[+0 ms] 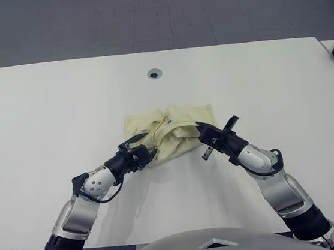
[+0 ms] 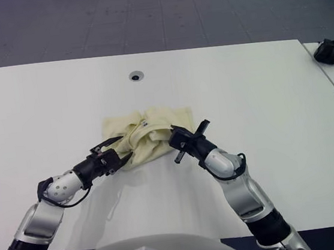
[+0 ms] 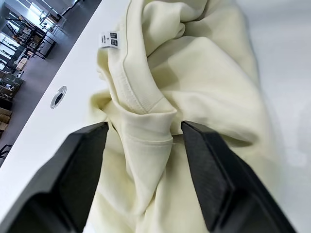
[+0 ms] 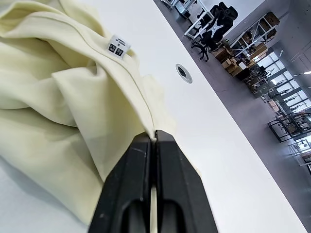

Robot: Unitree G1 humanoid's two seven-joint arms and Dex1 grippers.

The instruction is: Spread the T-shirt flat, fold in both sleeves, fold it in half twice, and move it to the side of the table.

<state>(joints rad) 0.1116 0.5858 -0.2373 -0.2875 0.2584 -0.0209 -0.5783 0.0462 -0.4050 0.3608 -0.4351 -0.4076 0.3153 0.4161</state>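
White table [image 1: 63, 112] with cable hole [image 1: 154, 73], on grey floor [image 1: 142, 13]; crumpled T-shirt [image 1: 174, 133] is straddled by the spread left gripper [image 1: 143, 147] and pinched by the right gripper [image 1: 201, 127].

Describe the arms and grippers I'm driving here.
The left arm and right arm have silver-grey shells, black ribbed upper sections and a black cable looping at each wrist. The left gripper and right gripper are black, with two blocky fingers each.

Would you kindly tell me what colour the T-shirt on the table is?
The T-shirt is plain pale yellow with no pattern, and the left wrist view shows it best.
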